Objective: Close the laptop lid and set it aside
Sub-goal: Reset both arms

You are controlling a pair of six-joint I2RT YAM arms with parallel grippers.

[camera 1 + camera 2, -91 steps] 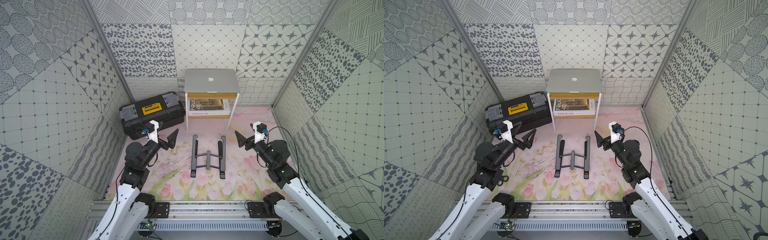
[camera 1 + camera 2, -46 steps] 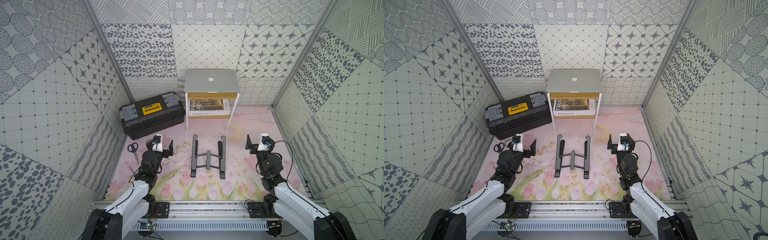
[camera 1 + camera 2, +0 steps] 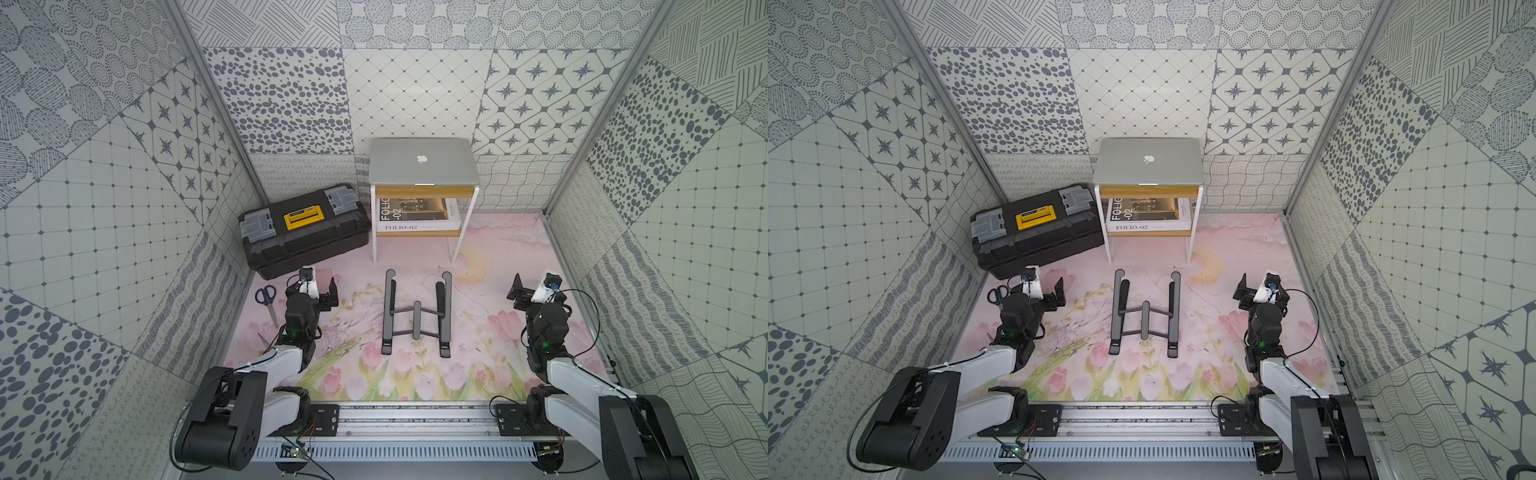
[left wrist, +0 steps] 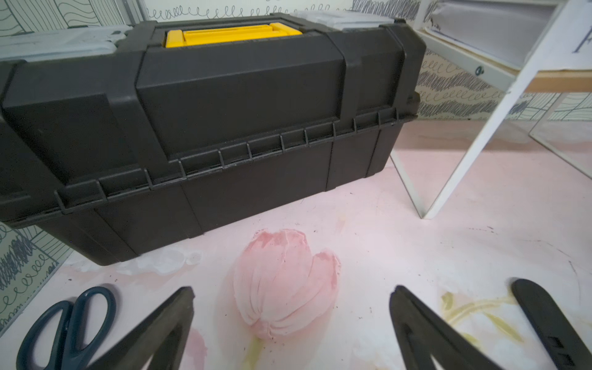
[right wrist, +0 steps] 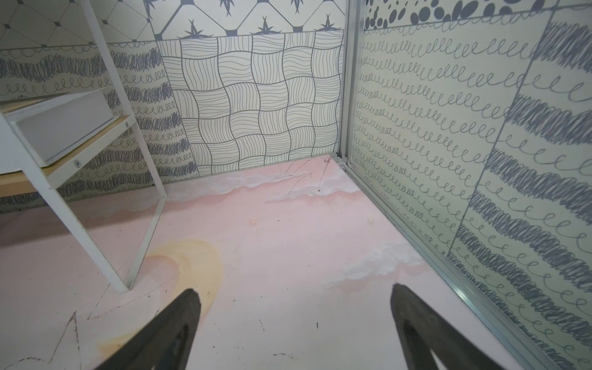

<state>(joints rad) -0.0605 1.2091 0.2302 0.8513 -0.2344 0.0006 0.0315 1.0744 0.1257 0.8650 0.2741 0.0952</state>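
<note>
**A:** How did the jaws stand?

**B:** Both pairs were spread wide and held nothing. The left gripper (image 4: 293, 291) hung low over a printed tulip. The right gripper (image 5: 294, 290) hung over bare pink mat (image 3: 498, 249), pointed toward the far right corner.

**A:** What lay nearest them?

**B:** Scissors (image 4: 69, 320) lay on the mat just beside the left gripper, by the left wall. The black toolbox (image 4: 224, 105) with its yellow handle sat just beyond them. A dark stand (image 3: 417, 318) lay mid-mat between the two grippers, apart from both.

**A:** And the laptop?

**B:** It (image 3: 422, 170) was well away from both grippers, on the white table (image 3: 373, 232) against the back wall. The lid (image 3: 1154, 170) was shut flat, logo up. A book (image 3: 417, 227) marked FOLIO-02 lay on the shelf beneath.

**A:** The surface and the room?

**B:** The mat was pink, painted with tulips, clouds and a yellow moon, and scuffed with dark scratches. Grey-on-white patterned walls (image 3: 415, 95) closed in three sides, with metal posts in the far corners. A metal rail (image 3: 415, 420) along the near edge carried both arm bases.

**A:** Room to move?

**B:** There was open mat between the stand and the table legs, and more to the stand's right. The left side was crowded by the toolbox and scissors. The right gripper sat near the right wall.
</note>
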